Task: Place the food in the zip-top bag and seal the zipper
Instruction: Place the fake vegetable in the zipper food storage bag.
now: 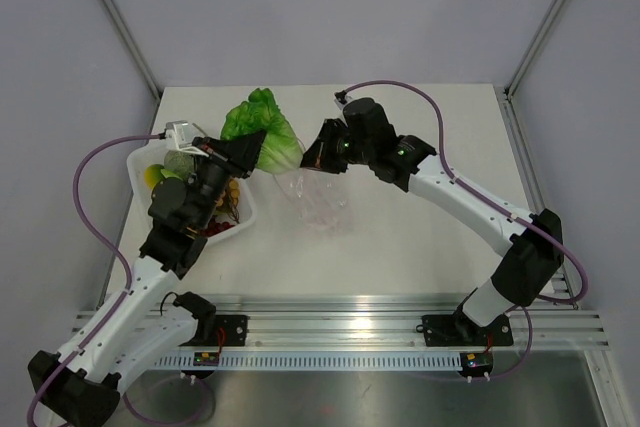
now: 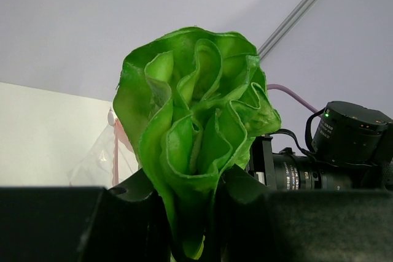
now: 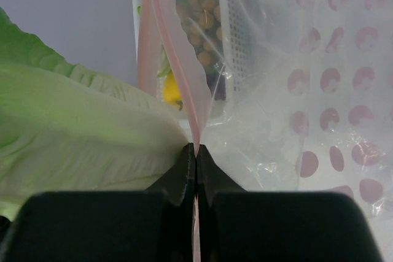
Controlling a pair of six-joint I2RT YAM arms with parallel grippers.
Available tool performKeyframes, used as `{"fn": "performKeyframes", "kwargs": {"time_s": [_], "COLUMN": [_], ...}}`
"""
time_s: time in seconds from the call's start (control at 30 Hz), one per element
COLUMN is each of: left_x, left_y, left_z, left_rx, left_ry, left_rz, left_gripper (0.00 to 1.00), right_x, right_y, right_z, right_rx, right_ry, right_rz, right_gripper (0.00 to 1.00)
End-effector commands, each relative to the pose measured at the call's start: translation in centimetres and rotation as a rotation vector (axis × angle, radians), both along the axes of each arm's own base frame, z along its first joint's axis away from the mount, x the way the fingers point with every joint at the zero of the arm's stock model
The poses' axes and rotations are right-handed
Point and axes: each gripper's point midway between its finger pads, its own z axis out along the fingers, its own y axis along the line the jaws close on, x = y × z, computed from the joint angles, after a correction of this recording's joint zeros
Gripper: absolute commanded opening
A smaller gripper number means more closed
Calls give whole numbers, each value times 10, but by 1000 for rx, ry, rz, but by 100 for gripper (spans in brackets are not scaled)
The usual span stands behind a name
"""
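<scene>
- Tray (image 1: 133, 165) sits at 9 o'clock of the table. We see the rest of the food in it: tan balls (image 3: 206, 4), a yellow piece (image 3: 172, 90) and dark red grapes (image 1: 214, 230).
- Left gripper (image 2: 190, 213) is narrow and clamped on the leafy middle of the lettuce (image 2: 196, 127). The leaf fans out toward 12 o'clock, lifted off the table.
- From above, the lettuce hangs just beside the bag (image 1: 322, 202), at the bag's 10 o'clock, and is not yet inside.
- The bag lies mid-table with its mouth end raised toward 12 o'clock.
- Right gripper (image 3: 195, 157) is fully closed, pinching the pink strip (image 3: 156, 41) on one lip, so the mouth is held up.
- We cannot tell how wide the mouth gapes.
- For the step in hand, we judge the leaf should go in stem-first, as its narrow side already faces the opening. It should come in from 9 o'clock, along the held lip.
- We should keep the right pinch steady and lifted, or the thin plastic will fold shut.
- Risks: the ruffled leaf catches the strip and drags the bag, or it pushes the free lip closed.
</scene>
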Motion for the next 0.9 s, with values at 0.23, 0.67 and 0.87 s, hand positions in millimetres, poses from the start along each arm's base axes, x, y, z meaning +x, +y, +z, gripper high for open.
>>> {"fn": "performKeyframes", "kwargs": {"time_s": [0.23, 0.67, 0.87], "left_x": [4, 3, 7], "left_y": [11, 13, 15], "left_z": [-15, -30, -32], "left_rx": [114, 158, 216], "left_ry": [16, 34, 41], "left_rz": [72, 79, 96], "left_gripper": [0, 0, 0], "right_x": [-9, -6, -7], "right_y": [4, 5, 8], "right_z": [57, 54, 56], "right_rx": [167, 159, 161], "right_ry": [-79, -74, -74], "right_rz": [38, 37, 60], "right_gripper": [0, 0, 0]}}
